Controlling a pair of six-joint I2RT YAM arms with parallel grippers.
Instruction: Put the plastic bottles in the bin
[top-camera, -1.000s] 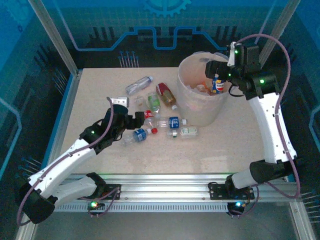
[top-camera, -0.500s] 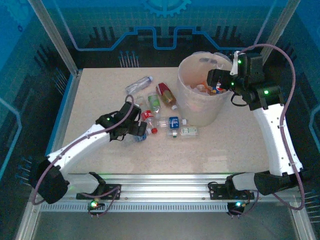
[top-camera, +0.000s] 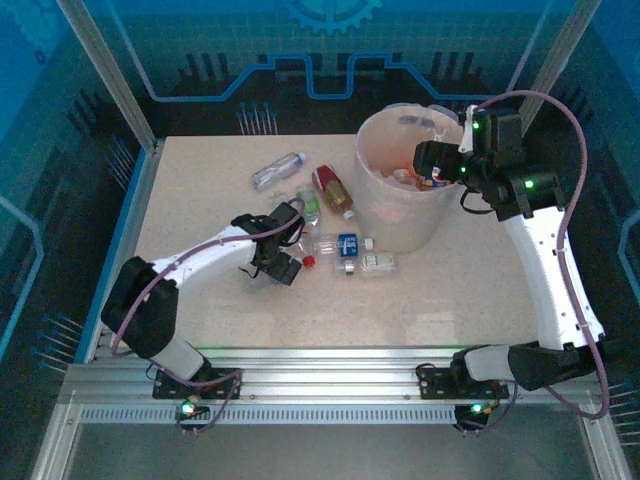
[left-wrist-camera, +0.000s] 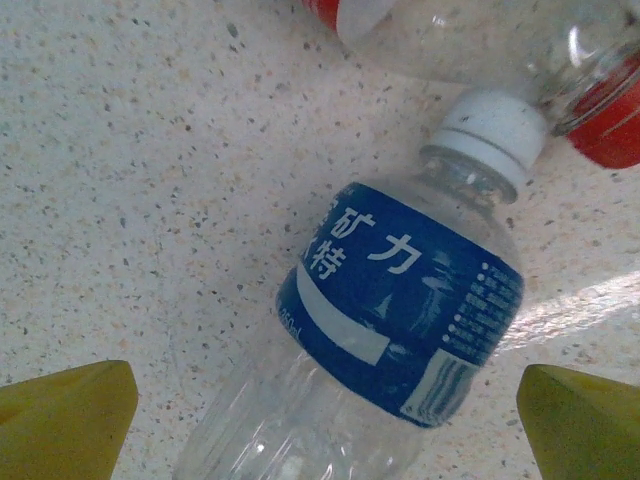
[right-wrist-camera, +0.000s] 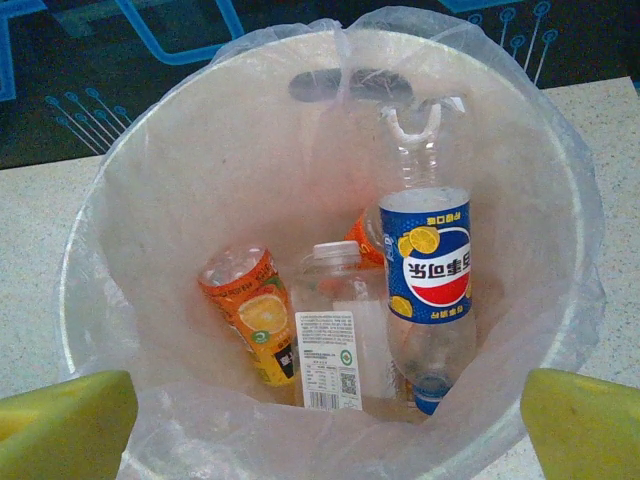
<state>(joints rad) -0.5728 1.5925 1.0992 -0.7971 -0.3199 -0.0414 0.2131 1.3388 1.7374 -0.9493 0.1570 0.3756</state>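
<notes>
Left end effector (left-wrist-camera: 322, 420) spread astride blue-label bottle (left-wrist-camera: 400, 300); right end effector (right-wrist-camera: 325, 430) spread over bin (right-wrist-camera: 180, 180).

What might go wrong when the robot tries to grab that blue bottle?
1. The blue-labelled bottle lies slanted under the open left end effector. It is round and smooth, so it might roll or slip out as the end effector closes.
2. Its white cap seems to touch a neighbouring bottle, so lifting may knock that one away.
</notes>
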